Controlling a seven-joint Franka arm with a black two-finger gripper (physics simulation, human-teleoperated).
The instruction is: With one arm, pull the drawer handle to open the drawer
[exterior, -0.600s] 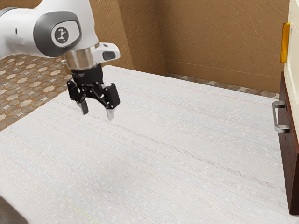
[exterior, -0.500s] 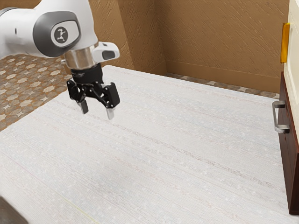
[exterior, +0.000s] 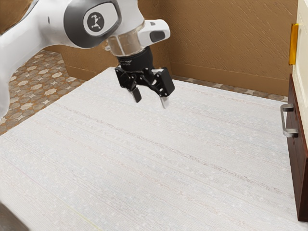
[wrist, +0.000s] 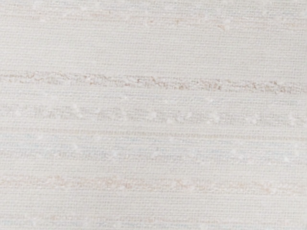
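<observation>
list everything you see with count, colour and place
table: 1, whitish, under the pincer
drawer front: 1, dark brown, exterior view's right
drawer handle: 1, silvery, on the drawer front
cream panel: 1, cream, above the drawer front
upright strip: 1, amber, on the cream panel
wall faces: at least 2, brown, behind the table
floor: 1, patterned brown-grey, beyond the table
arm: 1, white and grey, exterior view's upper left
pincer: 1, black, open above the table
</observation>
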